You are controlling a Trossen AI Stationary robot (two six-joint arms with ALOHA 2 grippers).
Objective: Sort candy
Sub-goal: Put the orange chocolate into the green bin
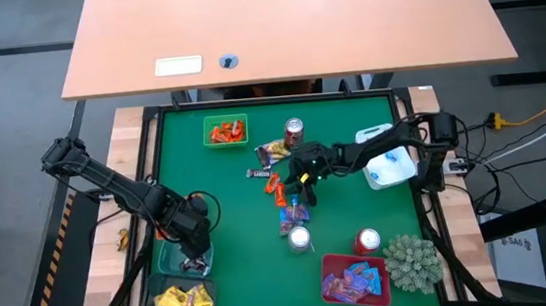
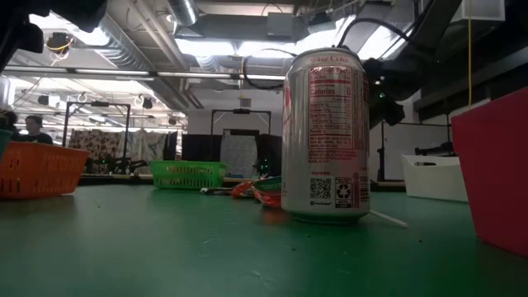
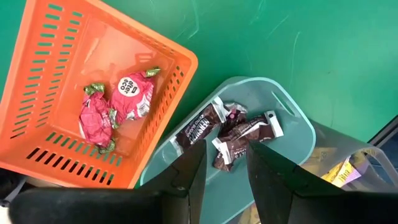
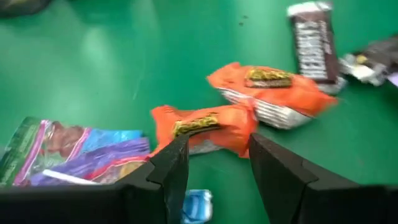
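Loose candy (image 1: pixel 278 188) lies in a heap on the middle of the green mat. My right gripper (image 1: pixel 301 178) hovers open over it. In the right wrist view its fingers (image 4: pixel 217 142) stand on either side of an orange packet (image 4: pixel 202 126), with a second orange packet (image 4: pixel 273 90) and a dark bar (image 4: pixel 314 46) beyond. My left gripper (image 1: pixel 197 243) points down, open, with nothing between its fingers (image 3: pixel 225 152), above a teal bin (image 3: pixel 292 118) that holds dark-wrapped candy (image 3: pixel 239 134). Beside it, an orange basket (image 3: pixel 68 68) holds red-wrapped candy (image 3: pixel 118 102).
A green basket (image 1: pixel 226 130) with orange candy stands at the far left. A bin of yellow candy (image 1: pixel 182 304) is at the near left, a red bin (image 1: pixel 355 278) at the near right, a white bin (image 1: pixel 390 169) at the right. Three cans (image 1: pixel 294 129) (image 1: pixel 299 238) (image 1: pixel 367 241) and a spiky plant (image 1: pixel 411 262) stand around the heap.
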